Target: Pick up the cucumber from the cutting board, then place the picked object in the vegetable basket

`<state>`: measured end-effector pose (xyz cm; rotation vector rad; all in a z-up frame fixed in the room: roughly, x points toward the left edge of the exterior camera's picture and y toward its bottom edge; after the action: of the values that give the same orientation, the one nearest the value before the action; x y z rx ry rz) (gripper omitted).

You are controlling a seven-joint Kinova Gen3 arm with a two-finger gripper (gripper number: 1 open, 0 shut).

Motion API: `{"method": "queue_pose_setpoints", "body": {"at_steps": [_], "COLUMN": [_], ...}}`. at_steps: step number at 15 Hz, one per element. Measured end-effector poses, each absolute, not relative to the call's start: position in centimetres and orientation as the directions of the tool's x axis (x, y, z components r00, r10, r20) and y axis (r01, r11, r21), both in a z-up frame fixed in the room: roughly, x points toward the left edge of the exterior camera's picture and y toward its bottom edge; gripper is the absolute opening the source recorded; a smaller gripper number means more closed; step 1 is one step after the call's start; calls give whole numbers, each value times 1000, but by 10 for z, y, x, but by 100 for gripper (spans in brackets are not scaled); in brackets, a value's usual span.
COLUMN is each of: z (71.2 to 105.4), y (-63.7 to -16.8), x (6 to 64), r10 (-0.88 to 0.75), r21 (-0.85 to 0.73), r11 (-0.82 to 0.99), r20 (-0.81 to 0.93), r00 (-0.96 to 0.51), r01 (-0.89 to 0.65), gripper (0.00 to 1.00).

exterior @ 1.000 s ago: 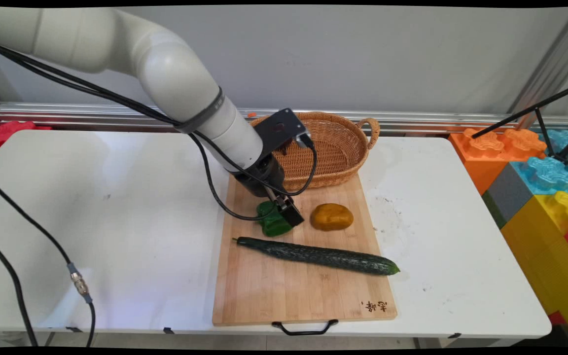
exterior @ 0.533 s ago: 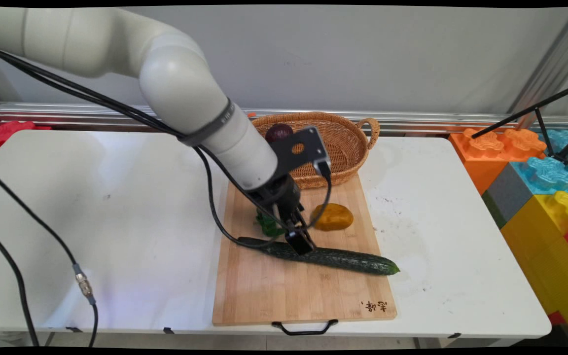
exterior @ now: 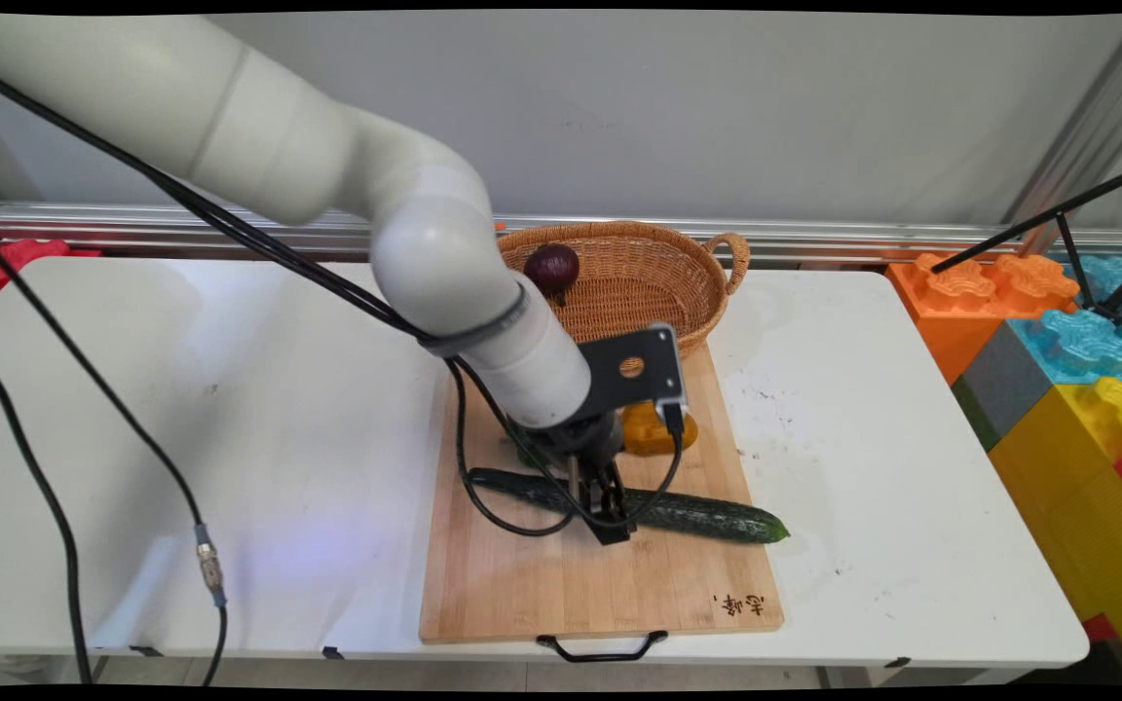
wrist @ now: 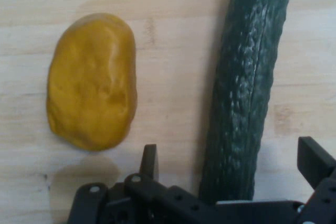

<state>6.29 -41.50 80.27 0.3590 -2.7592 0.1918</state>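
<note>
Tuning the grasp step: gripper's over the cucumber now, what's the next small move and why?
Probably straight down, then close. In the hand view the open gripper straddles the cucumber, a finger on either side, apparently not touching; the yellow lump lies clear to one side.

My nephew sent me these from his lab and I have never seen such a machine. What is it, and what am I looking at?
It is a white robot arm ending in a black two-fingered hand. One picture looks down from a fixed camera above the white table; the other comes from a camera on the hand itself. On a wooden cutting board lie a long cucumber, a yellow-brown lump and something green, mostly hidden behind the arm. A wicker basket behind the board holds a dark purple onion. The hand's fingers are open on either side of the cucumber, holding nothing.
</note>
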Motion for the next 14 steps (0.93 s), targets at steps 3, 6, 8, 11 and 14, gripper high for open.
{"method": "queue_pose_setpoints", "body": {"at_steps": [3,6,8,11,14], "z": [788,781,781,795,827], "y": [-417,-417,-415,-407,-395], "x": [56,53,53,57,66], "r10": [-186,-157,-141,-110,-90], "r21": [-107,-117,-118,-118,-109], "r11": [966,972,975,981,985], "r20": [339,329,325,323,339], "r00": [-922,-931,-935,-940,-936], "r01": [-234,-205,-188,-155,-135], "gripper": [0,0,0,0,0]}}
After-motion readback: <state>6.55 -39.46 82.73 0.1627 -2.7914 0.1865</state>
